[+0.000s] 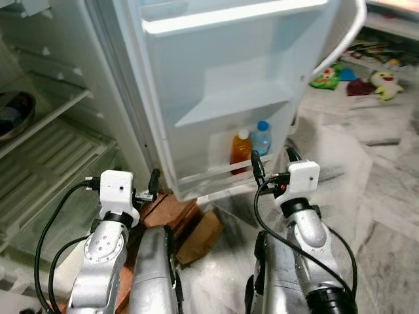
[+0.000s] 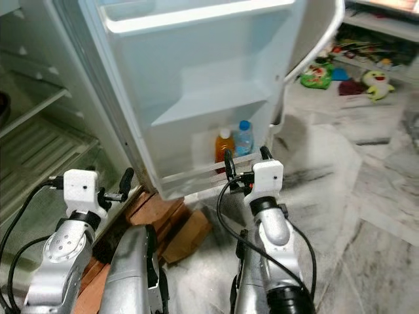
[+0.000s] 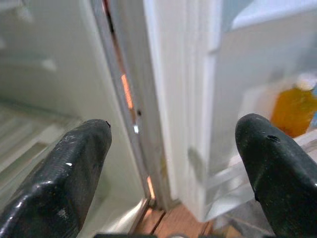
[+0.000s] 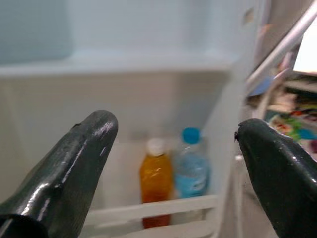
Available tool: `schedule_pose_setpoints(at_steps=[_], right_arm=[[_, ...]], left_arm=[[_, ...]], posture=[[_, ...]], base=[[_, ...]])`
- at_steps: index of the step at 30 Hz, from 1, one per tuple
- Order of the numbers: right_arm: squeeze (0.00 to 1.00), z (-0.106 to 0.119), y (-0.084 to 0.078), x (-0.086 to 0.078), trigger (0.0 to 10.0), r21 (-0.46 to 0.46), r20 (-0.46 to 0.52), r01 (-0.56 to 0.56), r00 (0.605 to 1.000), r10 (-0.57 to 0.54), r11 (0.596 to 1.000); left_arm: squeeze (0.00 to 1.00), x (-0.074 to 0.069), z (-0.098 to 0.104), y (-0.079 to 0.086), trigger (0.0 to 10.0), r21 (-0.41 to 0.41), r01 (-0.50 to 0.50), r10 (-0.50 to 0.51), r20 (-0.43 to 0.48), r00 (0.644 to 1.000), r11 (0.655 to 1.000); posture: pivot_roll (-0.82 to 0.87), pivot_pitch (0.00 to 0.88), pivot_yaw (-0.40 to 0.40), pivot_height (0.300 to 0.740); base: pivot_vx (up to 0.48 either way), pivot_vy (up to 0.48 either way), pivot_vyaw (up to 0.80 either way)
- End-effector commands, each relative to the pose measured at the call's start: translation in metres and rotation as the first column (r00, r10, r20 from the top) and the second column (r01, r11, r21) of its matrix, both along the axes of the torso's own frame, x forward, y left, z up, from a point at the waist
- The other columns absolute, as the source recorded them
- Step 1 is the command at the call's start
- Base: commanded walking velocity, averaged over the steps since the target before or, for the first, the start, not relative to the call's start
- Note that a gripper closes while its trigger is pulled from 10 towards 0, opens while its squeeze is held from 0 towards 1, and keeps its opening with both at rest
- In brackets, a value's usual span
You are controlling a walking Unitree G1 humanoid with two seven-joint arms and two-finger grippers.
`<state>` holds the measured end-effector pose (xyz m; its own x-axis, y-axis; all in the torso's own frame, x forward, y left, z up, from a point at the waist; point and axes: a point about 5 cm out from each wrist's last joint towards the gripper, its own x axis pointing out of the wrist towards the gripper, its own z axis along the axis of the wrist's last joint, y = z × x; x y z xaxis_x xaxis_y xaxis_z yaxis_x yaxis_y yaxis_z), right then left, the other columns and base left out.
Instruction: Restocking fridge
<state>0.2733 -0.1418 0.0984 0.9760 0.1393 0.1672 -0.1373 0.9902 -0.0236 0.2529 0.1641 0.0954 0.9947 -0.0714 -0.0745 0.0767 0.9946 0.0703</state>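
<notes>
Both grippers (image 1: 272,165) (image 1: 152,186) raised, spread, facing fridge door (image 1: 222,72).

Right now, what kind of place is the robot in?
Likely a home kitchen or living area: open fridge door holding an orange bottle and water bottle, marble floor, toys scattered behind.

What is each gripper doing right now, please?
Left gripper: open, holding nothing, by the fridge door's hinge edge.
Right gripper: open, holding nothing, facing the orange bottle and the blue bottle in the door shelf.
</notes>
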Motion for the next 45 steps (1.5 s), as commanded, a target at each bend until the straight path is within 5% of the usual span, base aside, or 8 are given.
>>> schedule_pose_setpoints(at_steps=[1,13,32,45], right_arm=[[0.00,0.005,0.002,0.000,10.0,0.007,-0.006,0.012,1.000,-0.012,1.000],[0.00,0.014,-0.006,0.007,10.0,0.048,-0.040,0.052,0.998,-0.050,0.997],[0.00,0.016,0.005,0.011,10.0,0.041,-0.052,0.003,0.999,-0.001,0.999],[0.00,0.002,-0.001,0.000,10.0,0.016,-0.123,0.008,0.992,-0.006,1.000]], left_arm=[[0.00,0.000,-0.005,0.005,10.0,-0.007,-0.035,0.035,-0.014,0.999,0.999],[0.00,0.001,-0.014,-0.007,10.0,-0.013,-0.003,0.002,-0.007,1.000,1.000],[0.00,0.006,-0.013,-0.007,10.0,0.004,-0.004,0.004,0.017,1.000,1.000],[0.00,0.005,-0.015,-0.010,10.0,0.013,0.009,-0.010,0.014,1.000,1.000]], posture=[[0.05,0.000,0.053,0.562],[0.05,0.000,0.037,0.617],[0.05,0.000,0.028,0.737],[0.05,0.000,0.022,0.740]], base=[[0.000,0.000,0.00],[0.000,0.000,0.00],[0.000,0.000,0.00],[0.000,0.000,0.00]])
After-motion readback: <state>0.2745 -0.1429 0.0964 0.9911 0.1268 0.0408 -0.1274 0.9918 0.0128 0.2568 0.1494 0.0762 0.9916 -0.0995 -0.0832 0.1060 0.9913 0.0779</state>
